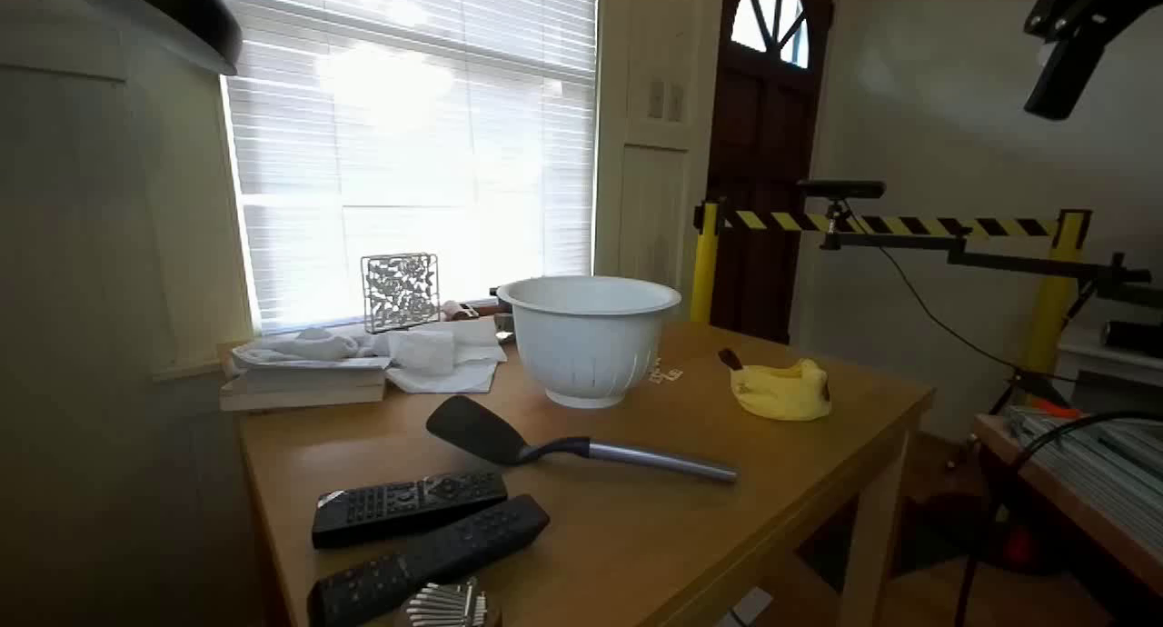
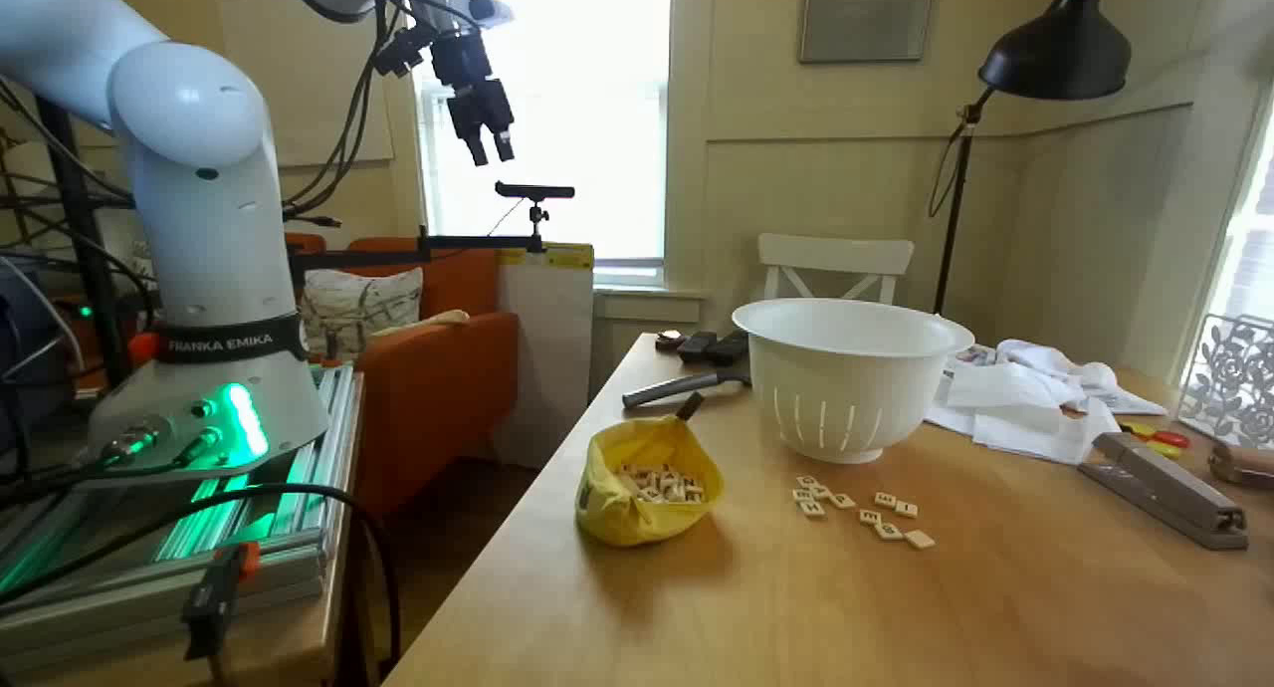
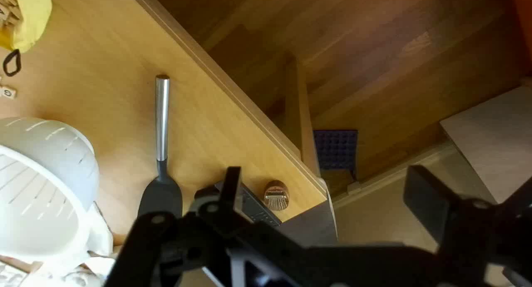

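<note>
- One white colander (image 3: 68,170), left in the wrist view, standing on the desk (image 3: 203,124).
- Spatula (image 3: 162,149), lying to its right.
- Black remote (image 3: 262,210), partly hidden, and thumb piano (image 3: 276,193), near the desk's corner.
- Fingers (image 3: 428,204), spread wide, empty, raised well clear. Judged stage: before any grasp; reaching anything would call for lowering.

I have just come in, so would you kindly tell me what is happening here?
A robot arm holds its end effector well above the level of the table, jaws open with nothing between them, so nothing is being handled at this moment. On the table, a spatula lies near a white colander and two black remotes. A yellow pouch stands open with letter tiles inside, and some loose tiles lie near the colander.
</note>
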Available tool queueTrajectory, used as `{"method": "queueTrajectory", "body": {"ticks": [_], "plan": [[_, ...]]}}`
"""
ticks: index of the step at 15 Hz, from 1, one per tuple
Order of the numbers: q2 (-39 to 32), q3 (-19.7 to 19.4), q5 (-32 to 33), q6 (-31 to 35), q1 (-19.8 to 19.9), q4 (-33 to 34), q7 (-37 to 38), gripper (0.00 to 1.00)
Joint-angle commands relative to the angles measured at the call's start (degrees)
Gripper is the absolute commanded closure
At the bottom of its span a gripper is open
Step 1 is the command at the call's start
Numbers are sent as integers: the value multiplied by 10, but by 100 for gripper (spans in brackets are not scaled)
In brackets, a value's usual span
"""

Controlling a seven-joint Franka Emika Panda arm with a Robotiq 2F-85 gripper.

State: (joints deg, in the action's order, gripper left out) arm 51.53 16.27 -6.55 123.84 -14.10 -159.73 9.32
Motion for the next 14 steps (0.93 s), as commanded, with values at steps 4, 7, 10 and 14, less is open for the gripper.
{"method": "queueTrajectory", "body": {"ticks": [4,7,10,14], "plan": [[-3,-3,4,-2,-3,-5,3,0],[-21,-20,6,13,25,-1,8,0],[-43,-50,33,43,94,0,20,0],[-91,-88,72,121,196,0,35,0]]}}
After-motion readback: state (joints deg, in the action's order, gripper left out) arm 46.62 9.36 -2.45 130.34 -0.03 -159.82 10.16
